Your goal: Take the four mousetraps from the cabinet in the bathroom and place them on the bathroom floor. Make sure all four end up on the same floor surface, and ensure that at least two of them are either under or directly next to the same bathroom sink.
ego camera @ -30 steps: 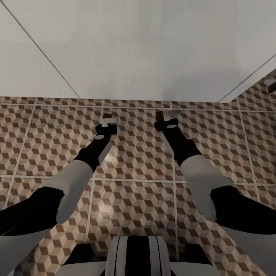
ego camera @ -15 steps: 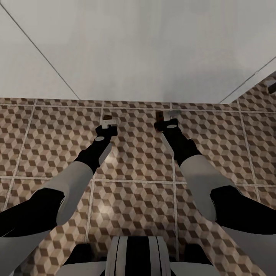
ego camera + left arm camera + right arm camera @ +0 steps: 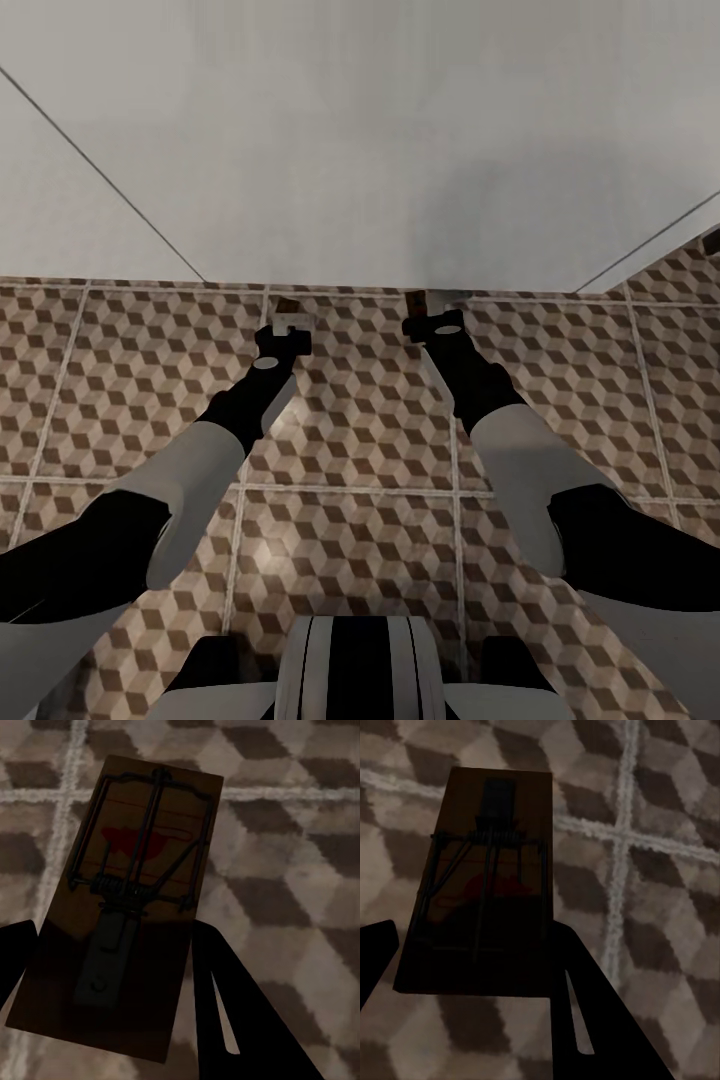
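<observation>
Wooden mousetrap (image 3: pixel 124 900) clamped in left gripper (image 3: pixel 112 967); another (image 3: pixel 484 881) in right gripper (image 3: pixel 472 960).

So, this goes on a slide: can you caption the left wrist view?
Left hand gripping a wooden mousetrap with a red mark, held above the cube-patterned bathroom floor.

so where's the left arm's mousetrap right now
In the head view, left of centre, the mousetrap sits in the left gripper, over the bathroom floor beside the white cabinet.
</observation>
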Tool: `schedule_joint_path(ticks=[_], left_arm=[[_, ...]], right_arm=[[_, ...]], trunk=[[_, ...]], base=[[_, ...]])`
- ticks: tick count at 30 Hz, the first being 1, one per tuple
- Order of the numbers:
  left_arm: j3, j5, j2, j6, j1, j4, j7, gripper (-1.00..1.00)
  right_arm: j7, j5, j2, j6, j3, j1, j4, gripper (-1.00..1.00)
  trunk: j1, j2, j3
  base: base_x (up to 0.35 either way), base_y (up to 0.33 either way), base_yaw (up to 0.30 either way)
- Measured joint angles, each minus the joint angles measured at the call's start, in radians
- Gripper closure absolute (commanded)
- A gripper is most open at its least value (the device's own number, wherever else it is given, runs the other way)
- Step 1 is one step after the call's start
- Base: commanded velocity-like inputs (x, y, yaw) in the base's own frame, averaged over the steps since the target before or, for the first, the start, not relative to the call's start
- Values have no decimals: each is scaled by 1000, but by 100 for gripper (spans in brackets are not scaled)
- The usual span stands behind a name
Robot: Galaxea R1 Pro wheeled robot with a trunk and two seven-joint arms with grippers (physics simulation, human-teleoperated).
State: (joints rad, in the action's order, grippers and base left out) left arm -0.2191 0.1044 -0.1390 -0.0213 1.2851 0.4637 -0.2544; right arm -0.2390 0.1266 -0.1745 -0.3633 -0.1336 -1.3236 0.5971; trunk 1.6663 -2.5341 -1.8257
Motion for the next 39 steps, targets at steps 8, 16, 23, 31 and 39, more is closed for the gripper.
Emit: schedule_joint_path(ticks=[8,16,23,31,39], left_arm=[[-2,0,1,1,0,1,0,100],[-2,0,1,5,0,21,-1,100],[-2,-1,1,6,0,24,-2,100],[-2,0,1,6,0,23,-2,100],[-3,2,0,6,0,-4,0,100]], right_arm=[[2,0,0,4,-1,0,0,100],[47,0,0,52,1,0,-109,100],[58,0,0,107,2,0,-163,100],[60,0,0,114,2,0,-174,100],[60,1,0,170,2,0,-175,100]], trunk=[[0,0,0],[0,0,0],[0,0,0],[0,0,0],[0,0,0]], base=[[1,0,0],[0,0,0],[0,0,0],[0,0,0],[0,0,0]])
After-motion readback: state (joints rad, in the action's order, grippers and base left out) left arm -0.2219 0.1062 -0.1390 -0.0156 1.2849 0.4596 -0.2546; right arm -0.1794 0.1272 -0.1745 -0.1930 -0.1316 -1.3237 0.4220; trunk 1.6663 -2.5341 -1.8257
